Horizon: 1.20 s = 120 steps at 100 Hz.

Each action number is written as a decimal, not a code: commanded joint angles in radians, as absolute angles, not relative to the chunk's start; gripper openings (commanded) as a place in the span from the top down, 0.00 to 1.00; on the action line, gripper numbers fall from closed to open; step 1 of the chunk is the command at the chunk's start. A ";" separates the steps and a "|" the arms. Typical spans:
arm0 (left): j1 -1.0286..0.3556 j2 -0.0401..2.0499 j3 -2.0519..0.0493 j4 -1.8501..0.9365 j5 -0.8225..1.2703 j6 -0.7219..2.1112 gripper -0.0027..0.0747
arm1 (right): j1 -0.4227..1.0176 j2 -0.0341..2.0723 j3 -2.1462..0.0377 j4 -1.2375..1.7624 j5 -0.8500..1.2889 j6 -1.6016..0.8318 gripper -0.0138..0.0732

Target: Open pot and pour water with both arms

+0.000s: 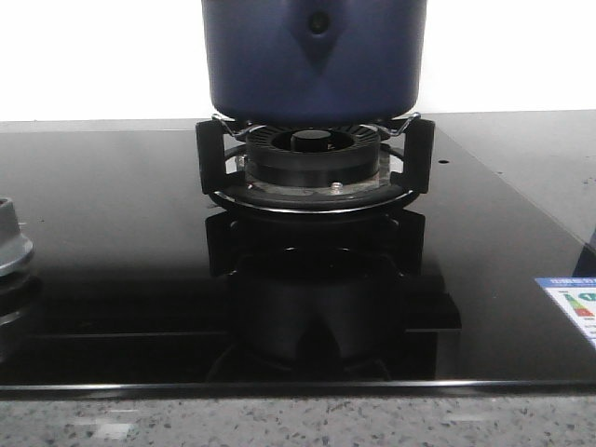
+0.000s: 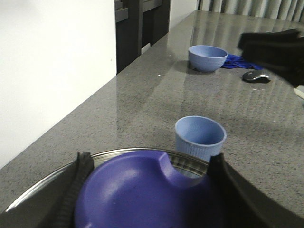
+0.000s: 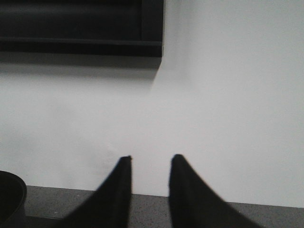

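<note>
Black glass hob fills my front view; the pot (image 1: 315, 58), dark navy with a shield-shaped handle mount, sits on the pan support (image 1: 315, 168) over the burner (image 1: 312, 154). On my left wrist view, the left gripper (image 2: 147, 190) clamps a purple lid (image 2: 142, 194) above a steel rim, a smooth blue cup (image 2: 200, 137) at one o'clock; loosening could drop it. On my right wrist view, the right gripper (image 3: 150, 190) is parted, empty, facing a white wall (image 3: 228, 104).
</note>
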<state>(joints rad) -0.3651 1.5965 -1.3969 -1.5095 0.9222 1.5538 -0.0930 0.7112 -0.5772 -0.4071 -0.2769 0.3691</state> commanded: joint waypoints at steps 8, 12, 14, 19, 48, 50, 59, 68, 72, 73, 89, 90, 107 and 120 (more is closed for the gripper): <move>-0.373 1.587 -1.433 -1.632 0.917 1.579 0.72 | -0.098 0.660 -0.614 -0.407 -0.349 0.366 0.91; -0.373 1.597 -1.438 -1.641 0.917 1.583 0.72 | -0.098 0.652 -0.614 -0.407 -0.349 0.366 0.91; -0.373 1.604 -1.441 -1.648 0.917 1.585 0.72 | -0.098 0.647 -0.614 -0.407 -0.349 0.366 0.91; -0.373 1.620 -1.449 -1.665 0.919 1.597 0.72 | -0.098 0.637 -0.614 -0.407 -0.349 0.366 0.91; -0.404 1.696 -1.511 -1.668 0.921 1.601 0.72 | -0.098 0.625 -0.614 -0.409 -0.311 0.366 0.91; -0.406 1.701 -1.511 -1.663 0.919 1.601 0.72 | -0.098 0.625 -0.614 -0.409 -0.306 0.366 0.91; -0.414 1.711 -1.517 -1.641 0.895 1.603 0.72 | -0.098 0.625 -0.614 -0.409 -0.299 0.366 0.91; -0.414 1.713 -1.517 -1.590 0.868 1.603 0.72 | -0.098 0.625 -0.614 -0.409 -0.299 0.366 0.91; -0.414 1.713 -1.517 -1.574 0.856 1.603 0.72 | -0.098 0.625 -0.614 -0.409 -0.299 0.366 0.91; -0.414 1.713 -1.517 -1.572 0.854 1.603 0.72 | -0.098 0.625 -0.614 -0.409 -0.299 0.366 0.91; -0.414 1.713 -1.517 -1.582 0.810 1.603 0.72 | -0.098 0.625 -0.614 -0.409 -0.299 0.366 0.91; -0.414 1.713 -1.517 -1.582 0.810 1.603 0.72 | -0.098 0.625 -0.614 -0.409 -0.299 0.366 0.91; -0.411 1.713 -1.517 -1.554 0.806 1.601 0.72 | -0.098 0.625 -0.614 -0.409 -0.287 0.366 0.91; -0.411 1.713 -1.517 -1.545 0.833 1.601 0.72 | -0.098 0.625 -0.614 -0.409 -0.257 0.366 0.91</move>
<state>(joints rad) -0.4081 1.7628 -1.4850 -1.4999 0.8129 1.6035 -0.0930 0.6288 -0.5772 -0.4089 -0.2127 0.3691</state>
